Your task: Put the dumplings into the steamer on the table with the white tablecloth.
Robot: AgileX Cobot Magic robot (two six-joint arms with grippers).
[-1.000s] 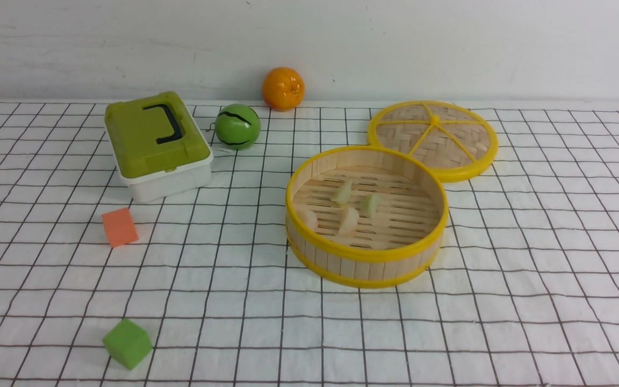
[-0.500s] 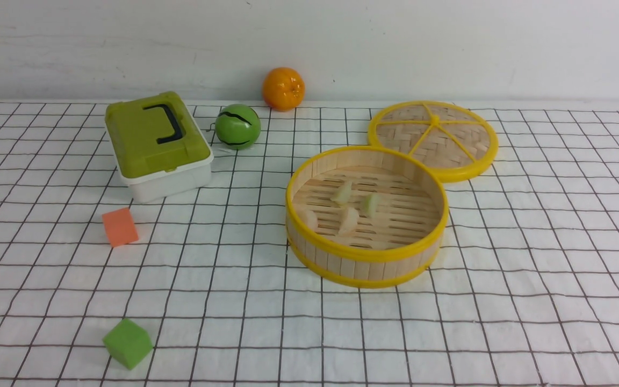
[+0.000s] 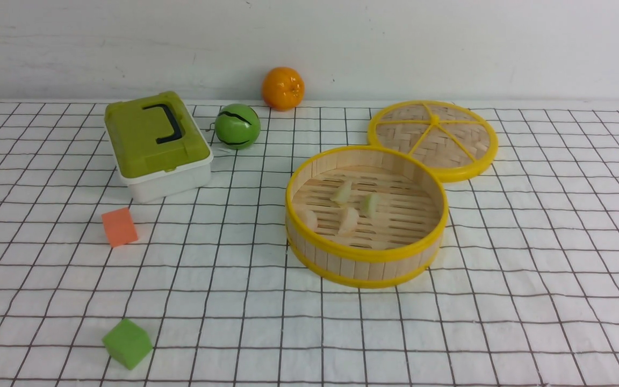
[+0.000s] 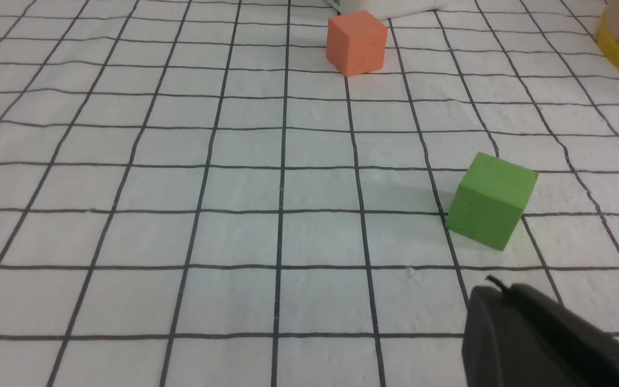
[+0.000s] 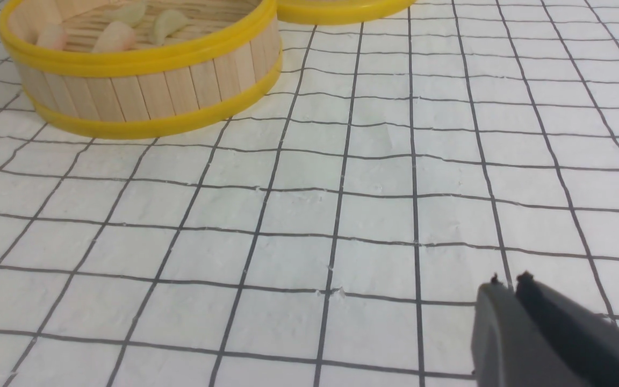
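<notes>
- Dumplings (image 3: 350, 207) are the thing to move, and four of them lie inside the steamer (image 3: 366, 258) on its wooden floor.
- Two look cream or pink and sit near the left side and middle; two pale green ones lie beside them.
- No dumpling shows on the white cloth (image 3: 530, 301) around the basket, so the job looks done, or very nearly.
- Nothing seems left to carry, as far as these views show.
- Behind the steamer, touching its back rim, lies the flat lid (image 3: 433, 140).
- Far to the left sit a green box (image 3: 153, 142), a green ball (image 3: 237, 126), an orange (image 3: 283, 88), an orange cube (image 3: 119, 227) and a green cube (image 3: 127, 344).
- From the front, no arm is in sight over the bench (image 3: 556, 226).
- On the right, the tool (image 5: 508, 282) has its tips pressed together and carries nothing.
- On the left, the tool (image 4: 495, 290) shows as one dark lump near the green cube, shut and holding nothing.
</notes>
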